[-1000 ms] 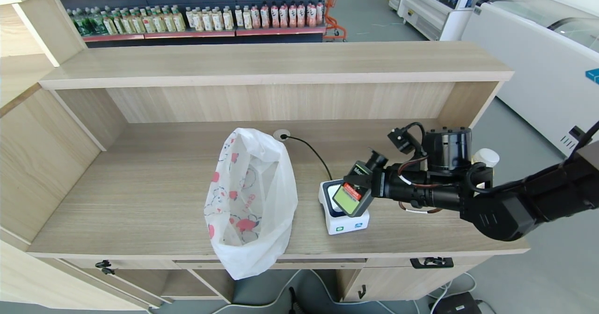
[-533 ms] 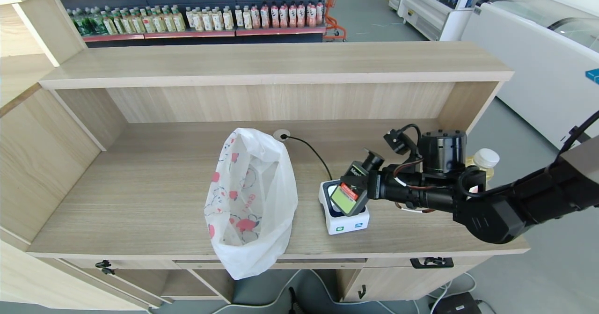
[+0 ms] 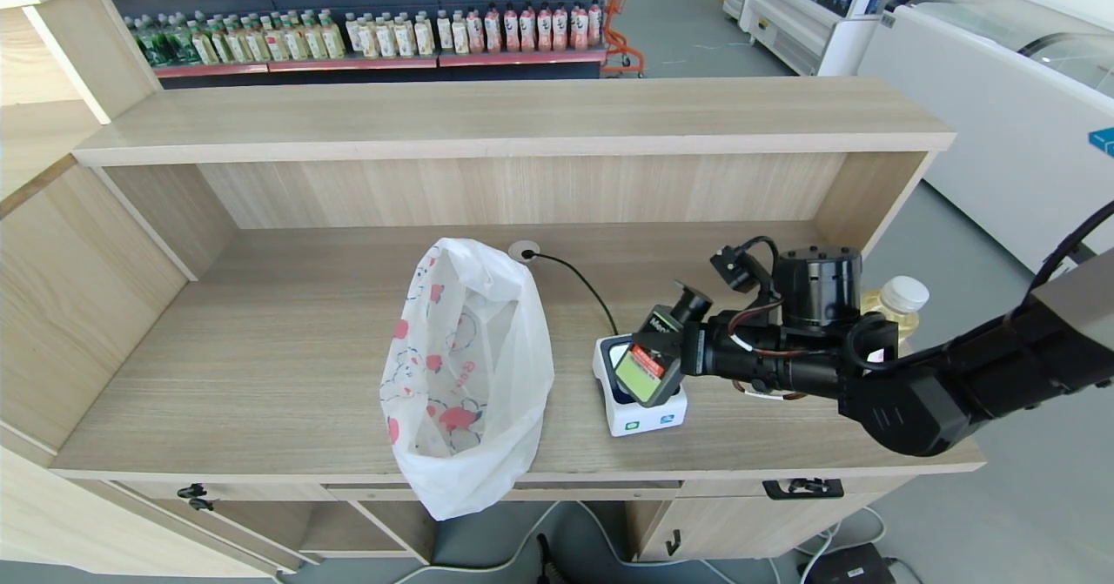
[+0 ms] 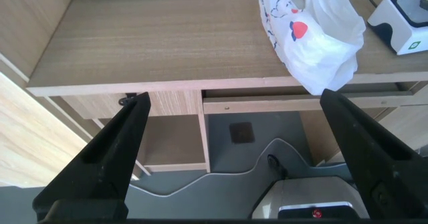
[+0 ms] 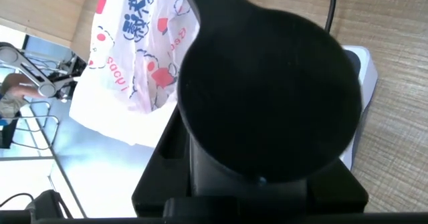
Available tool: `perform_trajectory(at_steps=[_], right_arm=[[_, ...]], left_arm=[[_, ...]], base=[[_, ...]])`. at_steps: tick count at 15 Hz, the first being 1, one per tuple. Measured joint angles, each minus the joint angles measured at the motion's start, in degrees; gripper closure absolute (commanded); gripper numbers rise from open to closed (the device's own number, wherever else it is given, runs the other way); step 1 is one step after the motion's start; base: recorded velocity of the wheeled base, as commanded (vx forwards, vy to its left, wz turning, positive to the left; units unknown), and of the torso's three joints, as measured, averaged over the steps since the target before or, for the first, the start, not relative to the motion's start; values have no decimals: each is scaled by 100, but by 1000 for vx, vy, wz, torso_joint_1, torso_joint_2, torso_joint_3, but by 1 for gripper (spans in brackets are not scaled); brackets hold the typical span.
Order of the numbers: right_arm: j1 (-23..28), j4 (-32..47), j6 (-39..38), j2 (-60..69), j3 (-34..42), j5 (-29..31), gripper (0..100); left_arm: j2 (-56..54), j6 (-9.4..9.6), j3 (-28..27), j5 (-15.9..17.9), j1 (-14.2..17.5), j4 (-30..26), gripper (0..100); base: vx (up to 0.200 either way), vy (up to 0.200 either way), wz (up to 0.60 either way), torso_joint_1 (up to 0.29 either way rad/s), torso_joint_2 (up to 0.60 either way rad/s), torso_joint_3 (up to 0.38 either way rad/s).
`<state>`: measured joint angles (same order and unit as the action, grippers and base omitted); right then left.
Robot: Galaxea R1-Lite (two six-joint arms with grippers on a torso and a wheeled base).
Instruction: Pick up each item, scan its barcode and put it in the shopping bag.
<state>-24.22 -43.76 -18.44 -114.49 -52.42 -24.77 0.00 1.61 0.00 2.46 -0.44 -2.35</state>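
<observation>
Edged slightly nearer the scanner (image 3: 646, 416) just beneath it, our right claw (image 3: 668, 351) stays clamped on the green-labelled item (image 3: 642, 373); we should face its barcode squarely down, steady.

The held tub (image 3: 648, 371) covers most of the scanner's (image 3: 640, 414) face; the bottle (image 3: 902, 294), at 3 o'clock of it, sits largely behind the right arm, its label unseen
</observation>
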Motion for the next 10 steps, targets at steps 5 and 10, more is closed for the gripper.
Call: perform_trajectory(at_steps=[5, 10], right_arm=[[0, -156, -18, -22, 5, -13, 100], [-39, -163, -20, -45, -4, -16, 100]], left_arm=[[0, -2, 0, -1, 0, -2, 0], [0, 0, 0, 0, 0, -2, 0]], base=[[0, 0, 0, 0, 0, 0], [0, 0, 0, 0, 0, 0]])
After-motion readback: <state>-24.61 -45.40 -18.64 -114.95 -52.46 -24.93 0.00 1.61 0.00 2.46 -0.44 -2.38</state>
